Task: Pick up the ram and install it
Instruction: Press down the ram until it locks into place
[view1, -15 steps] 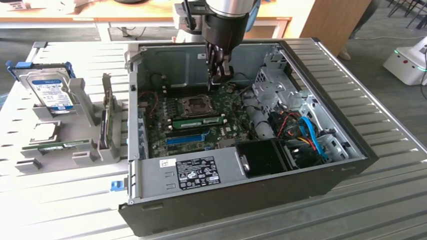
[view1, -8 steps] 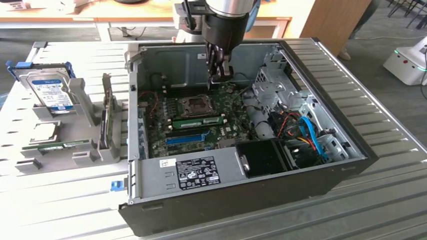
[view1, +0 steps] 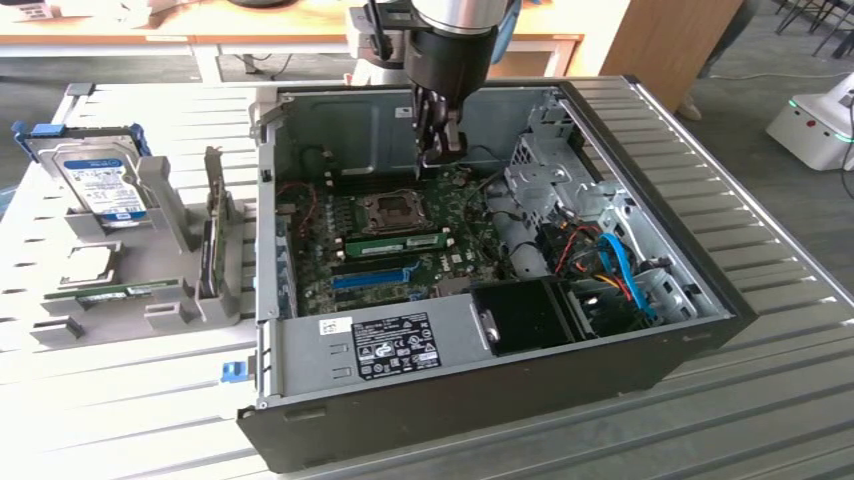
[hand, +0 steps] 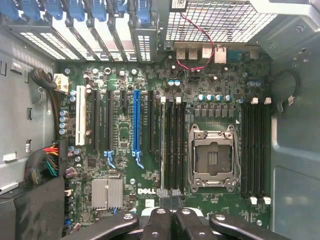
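Here, inside the open computer case (view1: 400, 420), my gripper (view1: 442, 158) hangs with jaws pressed fully together on nothing, the green ram stick (view1: 396, 243) standing in a motherboard (hand: 125, 175) slot below them.

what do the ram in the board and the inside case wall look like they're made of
ram: looks like fibreglass circuit board, matte green, with a pale, paper-like label stuck on. case wall: likely sheet steel, dull grey and unpainted, judging by its stamped holes and folded edges.
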